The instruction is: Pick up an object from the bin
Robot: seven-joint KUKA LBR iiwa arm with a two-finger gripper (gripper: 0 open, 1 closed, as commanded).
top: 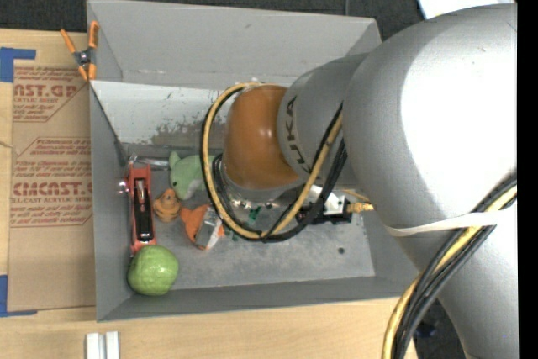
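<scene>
My gripper's body (242,204) shows as a grey metal part under the arm's orange cover, low over the middle of the bin. Just left of it lies an orange and white wedge-shaped piece (200,226). A pale green soft toy (186,171) lies a little further back, beside the cover's left edge. A small orange figure (167,204) stands between the toy and a red-handled tool (140,211), which lies along the bin's left wall.
A bright green ball (153,270) rests in the bin's front left corner. The arm and its looped cables cover the middle and right of the bin. A strip of bare floor runs along the front wall.
</scene>
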